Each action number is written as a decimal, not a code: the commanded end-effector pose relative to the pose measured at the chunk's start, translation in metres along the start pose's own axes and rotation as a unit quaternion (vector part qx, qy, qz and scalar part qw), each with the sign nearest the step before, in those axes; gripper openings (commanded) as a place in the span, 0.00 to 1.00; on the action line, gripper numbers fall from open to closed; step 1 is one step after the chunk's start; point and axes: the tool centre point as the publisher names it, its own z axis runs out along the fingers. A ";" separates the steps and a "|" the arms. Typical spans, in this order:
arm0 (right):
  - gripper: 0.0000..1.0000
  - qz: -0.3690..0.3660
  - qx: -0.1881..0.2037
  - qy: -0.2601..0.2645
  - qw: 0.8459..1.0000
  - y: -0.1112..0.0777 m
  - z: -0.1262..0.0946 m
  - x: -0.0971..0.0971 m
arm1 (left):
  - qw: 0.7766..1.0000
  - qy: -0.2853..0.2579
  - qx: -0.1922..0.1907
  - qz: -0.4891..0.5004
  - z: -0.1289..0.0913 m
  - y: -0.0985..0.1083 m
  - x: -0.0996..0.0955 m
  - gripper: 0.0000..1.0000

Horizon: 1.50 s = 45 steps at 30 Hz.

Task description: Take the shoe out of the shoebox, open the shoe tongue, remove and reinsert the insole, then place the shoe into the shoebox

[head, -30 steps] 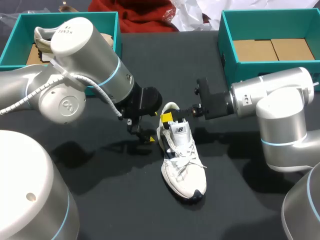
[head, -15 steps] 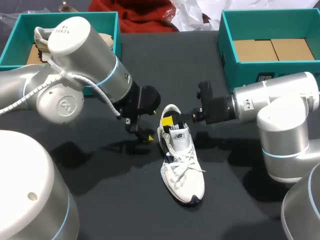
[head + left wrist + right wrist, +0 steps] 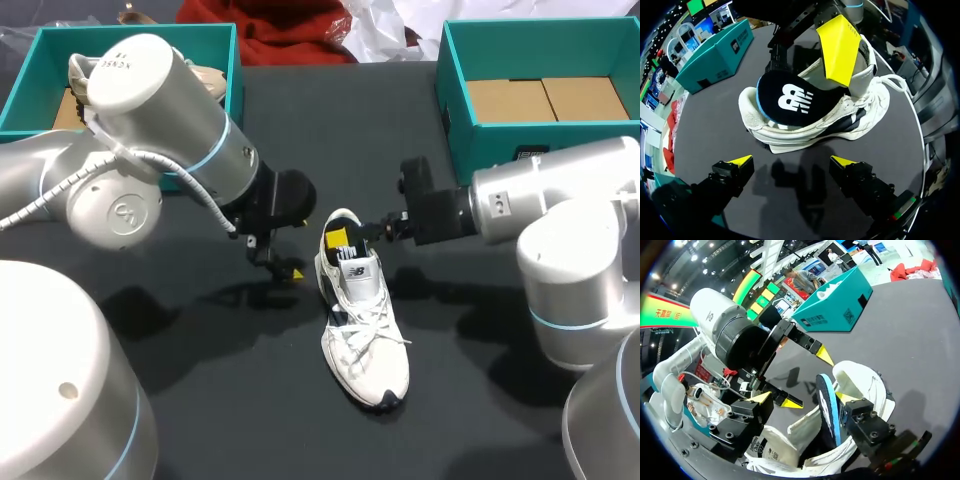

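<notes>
The right tool (image 3: 802, 397) is spread at the heel opening of the white shoe (image 3: 365, 330). The dark insole (image 3: 827, 407) stands on edge between its fingers, against only one of them. The left tool (image 3: 792, 160) is also spread and holds nothing, with the shoe just ahead of it on the dark surface (image 3: 200, 400).

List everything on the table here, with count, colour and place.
white shoe: 1, white, table middle
insole: 1, dark with a blue edge, sticking out of the white shoe's heel opening
boxes: 2, teal, far corners; left box holds a beige shoe, right box shows cardboard inside
left gripper: 1, yellow-tipped, open, beside the heel
right gripper: 1, yellow-tipped, at the shoe opening by the insole
</notes>
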 end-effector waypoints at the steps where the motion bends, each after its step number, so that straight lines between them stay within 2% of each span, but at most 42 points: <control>1: 0.76 0.002 0.001 -0.002 1.000 0.002 -0.003 -0.003 | 1.000 -0.005 -0.001 -0.001 -0.006 0.003 0.003 1.00; 6: 0.75 0.006 0.003 -0.006 1.000 0.005 -0.007 -0.008 | 1.000 -0.009 0.000 -0.001 -0.014 0.007 0.001 1.00; 12: 0.75 0.011 0.013 -0.023 1.000 0.009 -0.016 -0.011 | 1.000 -0.002 0.015 0.004 -0.034 0.019 -0.005 1.00; 17: 0.75 0.017 0.031 -0.041 0.999 0.013 -0.024 -0.015 | 1.000 -0.007 0.003 0.028 -0.053 0.029 -0.008 1.00; 25: 0.70 0.028 0.055 -0.068 0.996 0.019 -0.039 -0.018 | 0.999 -0.008 -0.002 0.033 -0.077 0.047 -0.014 1.00; 30: 0.62 0.037 0.071 -0.092 0.993 0.023 -0.048 -0.019 | 0.999 0.005 0.007 0.040 -0.092 0.059 -0.018 1.00; 34: 0.50 0.044 0.087 -0.116 0.988 0.028 -0.053 -0.020 | 0.999 0.010 0.009 0.049 -0.107 0.069 -0.020 1.00; 42: 0.45 0.059 0.123 -0.164 0.977 0.036 -0.053 -0.014 | 0.997 0.020 0.006 0.070 -0.130 0.082 -0.023 1.00; 44: 0.40 0.065 0.128 -0.185 0.972 0.038 -0.054 -0.011 | 0.997 0.025 0.009 0.076 -0.137 0.085 -0.024 1.00; 45: 0.34 0.068 0.131 -0.195 0.970 0.038 -0.054 -0.010 | 0.996 0.028 0.009 0.083 -0.140 0.086 -0.025 1.00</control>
